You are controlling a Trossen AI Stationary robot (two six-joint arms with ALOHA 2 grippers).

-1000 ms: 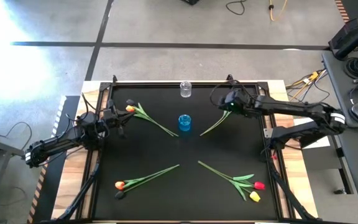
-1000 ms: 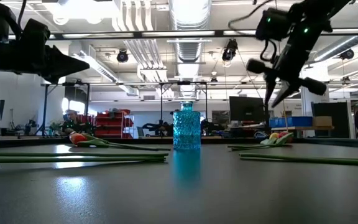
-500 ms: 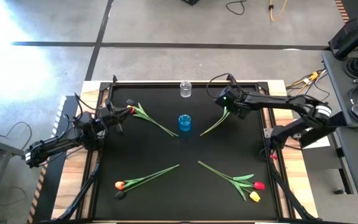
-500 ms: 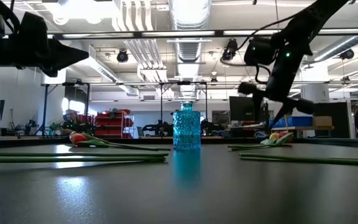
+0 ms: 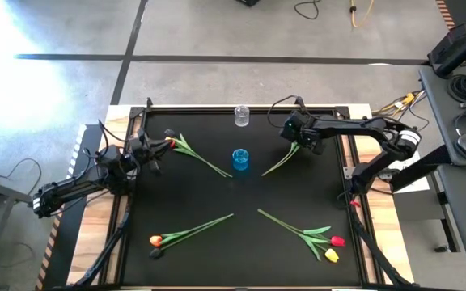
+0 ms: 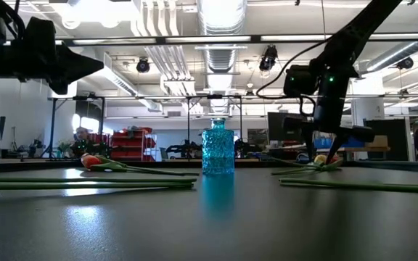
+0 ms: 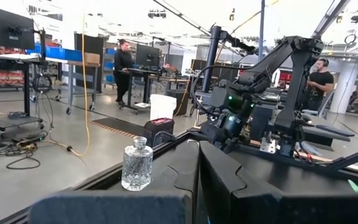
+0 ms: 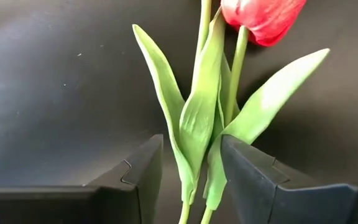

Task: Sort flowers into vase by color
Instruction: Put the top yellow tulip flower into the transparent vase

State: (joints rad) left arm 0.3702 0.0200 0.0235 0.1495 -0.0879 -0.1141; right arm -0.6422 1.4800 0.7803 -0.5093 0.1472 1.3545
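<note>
My right gripper [image 5: 301, 143] [image 8: 192, 169] is open and low over two tulips [image 5: 281, 163] lying side by side right of the blue vase [image 5: 240, 160] [image 6: 218, 151]. Its fingers stand on either side of their green leaves [image 8: 199, 124], just below a red head [image 8: 263, 15]; the second head is out of the wrist view. My left gripper [image 5: 152, 153] [image 7: 199, 180] is shut and hovers above the table beside an orange tulip [image 5: 169, 141] [image 6: 91, 161]. A clear vase [image 5: 242, 115] [image 7: 136, 165] stands at the far edge. My right gripper comes from above, pointing down, its fingers across the stems with the bunched leaves [image 8: 219, 134] between them. The tulips lie on the table, one stem's cut end tipped up off it. Whether a finger [image 8: 247, 177] touches the leaves, I cannot tell.
One orange tulip [image 5: 157, 240] lies near the left front corner, and a red tulip [image 5: 337, 241] and a yellow tulip [image 5: 331, 255] near the right front. The black mat has a raised frame [image 5: 342, 174]. People stand at desks in the room beyond.
My right gripper has come down from well above the table to table height over the two tulips right of the blue vase, tipping to point downward. These two have shifted slightly, one stem end tipping up; the other tulips have stayed where they lay.
</note>
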